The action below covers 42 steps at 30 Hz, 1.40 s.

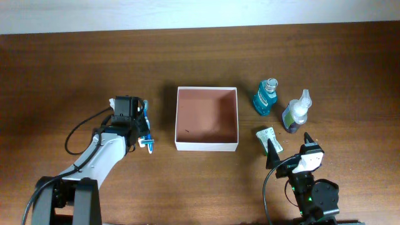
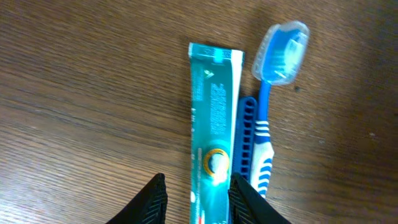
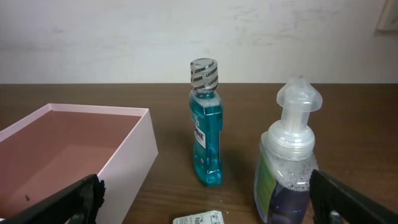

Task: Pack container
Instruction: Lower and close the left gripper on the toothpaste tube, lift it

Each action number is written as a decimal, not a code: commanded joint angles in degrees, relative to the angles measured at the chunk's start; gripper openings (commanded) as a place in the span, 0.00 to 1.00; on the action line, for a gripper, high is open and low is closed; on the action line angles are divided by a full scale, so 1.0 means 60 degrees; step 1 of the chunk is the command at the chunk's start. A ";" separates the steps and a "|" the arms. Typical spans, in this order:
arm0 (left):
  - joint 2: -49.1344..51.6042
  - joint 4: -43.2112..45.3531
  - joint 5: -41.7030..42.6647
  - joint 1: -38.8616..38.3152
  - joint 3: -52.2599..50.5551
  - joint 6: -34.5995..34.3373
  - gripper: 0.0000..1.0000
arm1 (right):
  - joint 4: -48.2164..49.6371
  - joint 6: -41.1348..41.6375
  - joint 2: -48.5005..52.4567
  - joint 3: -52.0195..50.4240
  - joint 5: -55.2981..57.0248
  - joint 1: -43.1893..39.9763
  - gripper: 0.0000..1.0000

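The container (image 1: 206, 146) is a shallow square box with white walls and a reddish-brown inside, at the table's middle; nothing lies in it but a small dark speck. Its corner shows in the right wrist view (image 3: 127, 163). My left gripper (image 2: 200, 199) is open and low over the table left of the box, its fingers straddling a teal toothpaste tube (image 2: 214, 112). A blue toothbrush (image 2: 273, 74) with a clear head cap lies just right of the tube. My right gripper (image 3: 205, 186) is open and empty, right of the box's front corner.
A blue mouthwash bottle (image 1: 265, 97) and a clear pump soap bottle (image 1: 296, 111) stand right of the box. A small white sachet (image 1: 269, 139) lies in front of them, below my right gripper's fingertips. A blue ribbed comb-like piece (image 2: 247, 140) lies between tube and toothbrush.
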 commanded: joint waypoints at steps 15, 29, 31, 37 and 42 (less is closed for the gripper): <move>-0.0426 -0.0991 0.0991 -0.0036 0.0280 -0.0040 0.36 | -0.0058 0.0109 -0.0040 -0.0044 0.0084 0.0055 0.98; -0.0007 -0.0648 0.1045 0.0262 0.0025 0.0557 0.32 | -0.0058 0.0109 -0.0040 -0.0044 0.0080 0.0055 0.98; 0.0011 -0.0616 0.1082 0.0313 0.0022 0.0554 0.32 | -0.0055 0.0109 -0.0040 -0.0044 0.0080 0.0055 0.98; 0.0262 -0.0477 0.1071 0.0335 -0.0011 0.0550 0.32 | -0.0058 0.0109 -0.0040 -0.0044 0.0080 0.0055 0.98; 0.0423 -0.0361 0.1111 0.0397 -0.0015 0.0302 0.33 | -0.0058 0.0109 -0.0040 -0.0044 0.0080 0.0055 0.98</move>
